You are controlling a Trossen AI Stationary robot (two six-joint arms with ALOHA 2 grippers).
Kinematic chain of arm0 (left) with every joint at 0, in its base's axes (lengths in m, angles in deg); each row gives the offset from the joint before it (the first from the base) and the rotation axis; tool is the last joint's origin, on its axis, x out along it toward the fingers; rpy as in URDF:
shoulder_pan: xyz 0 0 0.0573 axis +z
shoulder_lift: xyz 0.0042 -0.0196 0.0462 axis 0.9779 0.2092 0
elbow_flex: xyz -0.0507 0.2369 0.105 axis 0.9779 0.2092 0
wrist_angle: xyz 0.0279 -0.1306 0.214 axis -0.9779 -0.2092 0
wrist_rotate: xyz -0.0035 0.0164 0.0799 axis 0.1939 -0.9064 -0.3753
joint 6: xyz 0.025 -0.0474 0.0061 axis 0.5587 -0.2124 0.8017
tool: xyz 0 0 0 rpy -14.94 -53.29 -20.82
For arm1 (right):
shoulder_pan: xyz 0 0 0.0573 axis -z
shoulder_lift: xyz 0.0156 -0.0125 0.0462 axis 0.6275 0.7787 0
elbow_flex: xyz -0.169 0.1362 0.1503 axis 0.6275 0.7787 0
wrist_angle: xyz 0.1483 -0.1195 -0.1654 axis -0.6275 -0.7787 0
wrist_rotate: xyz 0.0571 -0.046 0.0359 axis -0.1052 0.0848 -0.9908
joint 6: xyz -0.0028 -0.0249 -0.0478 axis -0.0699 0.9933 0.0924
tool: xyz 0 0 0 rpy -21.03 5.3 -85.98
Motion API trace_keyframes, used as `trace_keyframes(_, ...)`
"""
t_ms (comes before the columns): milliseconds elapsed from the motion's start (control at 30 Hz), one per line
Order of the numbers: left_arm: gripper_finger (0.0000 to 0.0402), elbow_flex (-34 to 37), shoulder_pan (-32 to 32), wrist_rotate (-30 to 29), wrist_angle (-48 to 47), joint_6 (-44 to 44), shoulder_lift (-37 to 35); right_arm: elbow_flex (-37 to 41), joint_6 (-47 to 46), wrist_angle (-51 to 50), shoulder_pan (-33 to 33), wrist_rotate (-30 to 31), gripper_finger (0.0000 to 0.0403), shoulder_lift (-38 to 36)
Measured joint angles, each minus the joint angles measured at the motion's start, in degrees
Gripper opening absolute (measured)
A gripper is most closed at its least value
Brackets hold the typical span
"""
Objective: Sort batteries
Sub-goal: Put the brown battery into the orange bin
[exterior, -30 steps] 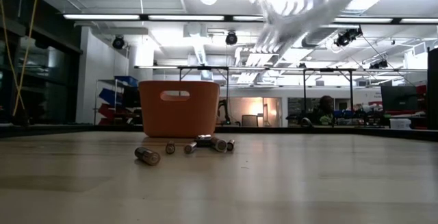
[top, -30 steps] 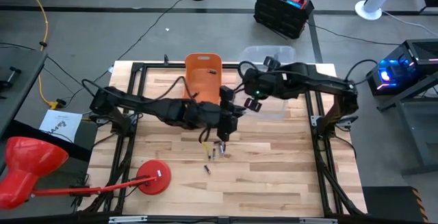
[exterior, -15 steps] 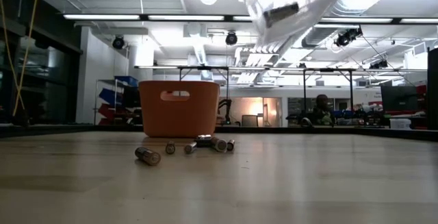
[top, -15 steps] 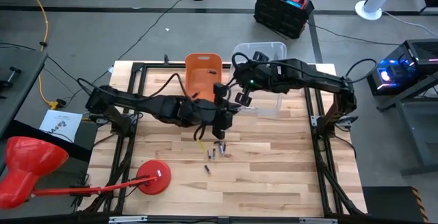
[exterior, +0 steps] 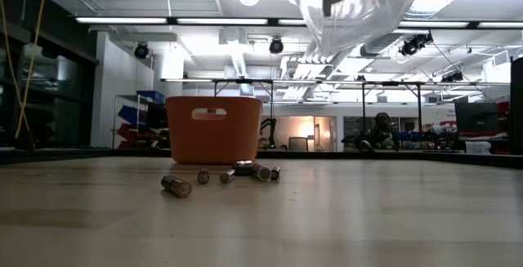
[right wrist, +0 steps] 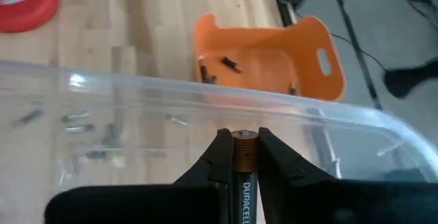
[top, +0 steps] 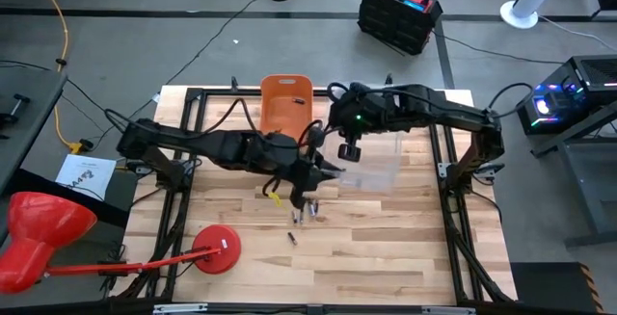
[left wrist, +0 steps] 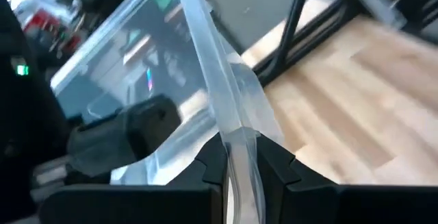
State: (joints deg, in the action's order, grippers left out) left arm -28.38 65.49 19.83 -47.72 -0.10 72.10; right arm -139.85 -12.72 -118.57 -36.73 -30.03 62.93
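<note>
Dropping one cell into the raised clear bin

You had the left gripper pinched shut on the rim of the clear bin, holding it tilted up off the table beside the orange bin, which already held a few cells. Loose batteries lay on the wood below and just in front of that gripper, with one more a little nearer the front edge. To its right, your right gripper was closed on a coppery Duracell battery, held upright right at the clear bin's wall. To do this well, you probably needed the cell carried fully over the rim before letting go, since a release at the wall could have bounced it back onto the table. Keeping the left grip steady mattered too, as a thin rim looked likely to slip or flex.
</note>
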Motion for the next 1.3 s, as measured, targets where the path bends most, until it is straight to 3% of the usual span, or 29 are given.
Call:
trace_keyframes(233, 0.0030, 0.00, 0.82, 8.89, 3.41, -3.45, -0.69, 0.00, 4.95, 1.27, 0.72, -6.58, 0.0020, -0.41)
trace_keyframes(467, 0.0029, -0.04, -0.69, 8.27, -2.24, -5.20, -1.88, 0.02, 4.32, -0.63, 0.97, -4.65, 0.0020, -0.41)
trace_keyframes(633, 0.0029, 0.46, -1.88, 8.42, 3.11, -6.58, -3.65, -0.11, 1.34, -1.86, 1.61, -8.69, 0.0020, -0.38)
trace_keyframes(767, 0.0029, -2.38, -1.92, 8.31, -2.70, -7.22, -4.01, -0.19, -0.60, 1.92, 1.58, -12.23, 0.0020, -0.24)
trace_keyframes(967, 0.0029, -3.69, -2.38, -1.80, -15.78, -1.78, -2.78, 0.04, -1.65, 6.11, 1.70, -16.10, 0.0020, 1.45)
trace_keyframes(1167, 0.0029, -3.54, -3.77, -18.30, -13.91, 9.43, -0.89, 0.04, -8.34, 10.30, 1.74, -22.62, 0.0020, 1.58)
trace_keyframes(1300, 0.0029, -3.54, -3.77, -19.17, -13.03, 15.82, -0.04, 0.04, -13.95, 12.03, 1.65, -29.86, 0.0020, 1.58)
